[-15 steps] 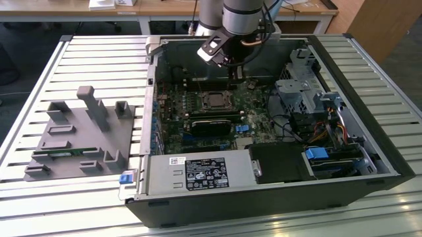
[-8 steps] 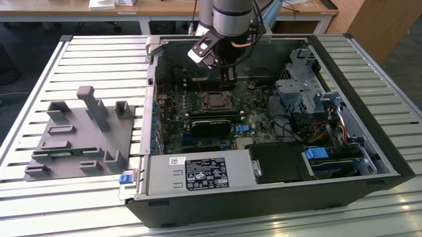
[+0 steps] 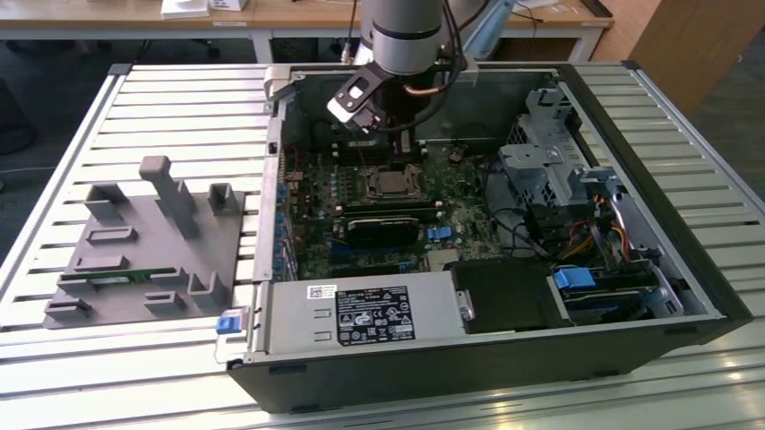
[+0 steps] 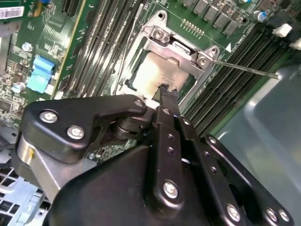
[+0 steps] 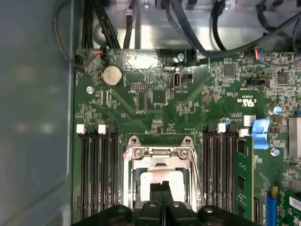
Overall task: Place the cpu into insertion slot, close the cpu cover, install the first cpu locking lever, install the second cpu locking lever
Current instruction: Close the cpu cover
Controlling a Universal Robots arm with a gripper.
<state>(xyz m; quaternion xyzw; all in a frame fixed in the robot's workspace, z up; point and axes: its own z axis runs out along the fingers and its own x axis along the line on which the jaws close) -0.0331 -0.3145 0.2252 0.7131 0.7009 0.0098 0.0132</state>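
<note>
Counting gives one cpu (image 5: pixel 160 175) seated in one insertion slot (image 5: pixel 136 182), one cpu cover (image 5: pixel 160 153) lying down around it, and one thin lever rod (image 4: pixel 244 68) jutting free over the memory slots (image 4: pixel 225 84). One end effector (image 5: pixel 162 187) sits at the chip, fingers (image 4: pixel 167 122) pressed together and empty, hiding its near edge; whether they touch it is unclear. The open computer case (image 3: pixel 669 269) lies on a slatted metal desk (image 3: pixel 156 98) beside a grey fixture (image 3: pixel 143 242).

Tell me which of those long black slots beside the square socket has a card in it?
The outermost slot on the blue clip's side of the cpu cover: a green card stands in it, while the other slots are empty.
</note>
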